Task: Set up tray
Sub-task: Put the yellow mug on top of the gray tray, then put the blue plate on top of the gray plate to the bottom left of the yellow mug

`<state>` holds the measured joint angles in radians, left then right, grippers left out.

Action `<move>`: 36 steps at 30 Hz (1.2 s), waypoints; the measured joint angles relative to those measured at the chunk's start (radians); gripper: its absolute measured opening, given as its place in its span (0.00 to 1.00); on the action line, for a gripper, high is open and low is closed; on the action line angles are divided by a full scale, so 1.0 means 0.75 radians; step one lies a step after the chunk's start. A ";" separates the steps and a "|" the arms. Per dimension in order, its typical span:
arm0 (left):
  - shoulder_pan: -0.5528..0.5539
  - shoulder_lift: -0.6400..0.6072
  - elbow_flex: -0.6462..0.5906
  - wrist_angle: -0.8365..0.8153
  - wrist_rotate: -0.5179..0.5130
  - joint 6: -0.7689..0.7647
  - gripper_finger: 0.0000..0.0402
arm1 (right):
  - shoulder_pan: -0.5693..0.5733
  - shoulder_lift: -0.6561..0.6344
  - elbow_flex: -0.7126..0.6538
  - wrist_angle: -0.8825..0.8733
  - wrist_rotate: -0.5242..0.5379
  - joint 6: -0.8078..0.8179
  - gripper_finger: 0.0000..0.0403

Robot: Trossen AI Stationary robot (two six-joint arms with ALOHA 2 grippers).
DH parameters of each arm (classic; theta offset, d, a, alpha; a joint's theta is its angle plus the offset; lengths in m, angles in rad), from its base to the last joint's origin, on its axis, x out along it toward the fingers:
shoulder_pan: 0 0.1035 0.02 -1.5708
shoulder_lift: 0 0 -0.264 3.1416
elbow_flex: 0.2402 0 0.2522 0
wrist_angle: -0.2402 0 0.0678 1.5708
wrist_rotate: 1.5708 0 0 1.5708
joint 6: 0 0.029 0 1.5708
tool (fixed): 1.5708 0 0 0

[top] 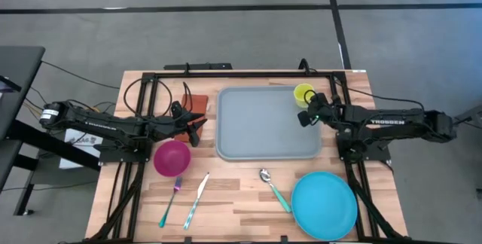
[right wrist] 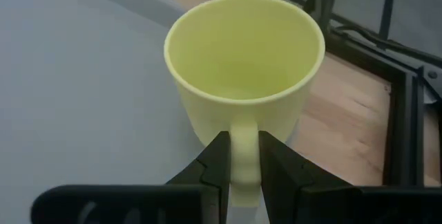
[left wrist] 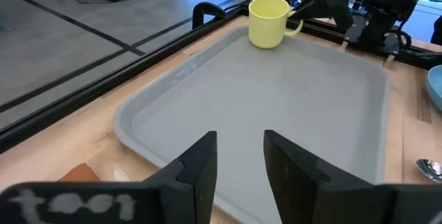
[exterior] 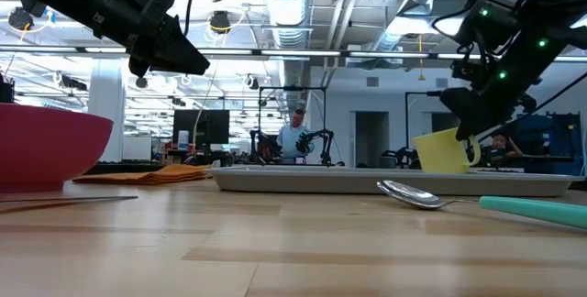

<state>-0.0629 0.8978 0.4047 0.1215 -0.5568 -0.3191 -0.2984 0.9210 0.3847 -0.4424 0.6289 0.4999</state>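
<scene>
The pale grey-blue tray [top: 267,127] lies flat in the middle of the table. A yellow mug [top: 303,93] stands upright in its far right corner, also seen in the left wrist view [left wrist: 268,22]. My right gripper [right wrist: 240,148] is shut on the mug and reaches in from the table's right [top: 309,113]. My left gripper [left wrist: 238,160] is open and holds nothing. It hovers raised [exterior: 170,54] just off the tray's left edge, by the orange-brown napkin [top: 194,108], which lies flat on the table. My right gripper pinches the mug's handle [right wrist: 242,128] between its two fingers, one on each side of the loop. The fingers come slanting down from the table's right and near side. The mug [exterior: 443,153] is upright with its mouth up; its base seems to sit on the tray floor.
A pink bowl [top: 172,157] stands near the tray's left near corner. A fork [top: 171,197], a knife [top: 196,199] and a teal-handled spoon [top: 275,187] lie along the near side. A round blue plate [top: 324,205] sits near right. A black frame [top: 226,73] borders the table.
</scene>
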 joint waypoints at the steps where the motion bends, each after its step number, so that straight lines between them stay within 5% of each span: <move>1: 0.000 0.000 0.000 0.000 0.000 0.000 0.27 | -0.006 0.000 0.000 0.006 0.000 -0.008 0.13; 14: 0.000 0.000 0.000 0.000 -0.001 0.000 0.27 | -0.101 0.002 -0.002 0.129 -0.190 -0.050 0.26; 36: 0.000 0.000 0.000 0.000 0.000 0.001 0.27 | -0.188 0.001 0.074 0.023 -0.247 -0.088 0.47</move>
<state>-0.0629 0.8978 0.4046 0.1215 -0.5571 -0.3187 -0.4393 0.9218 0.4405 -0.4254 0.4439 0.4335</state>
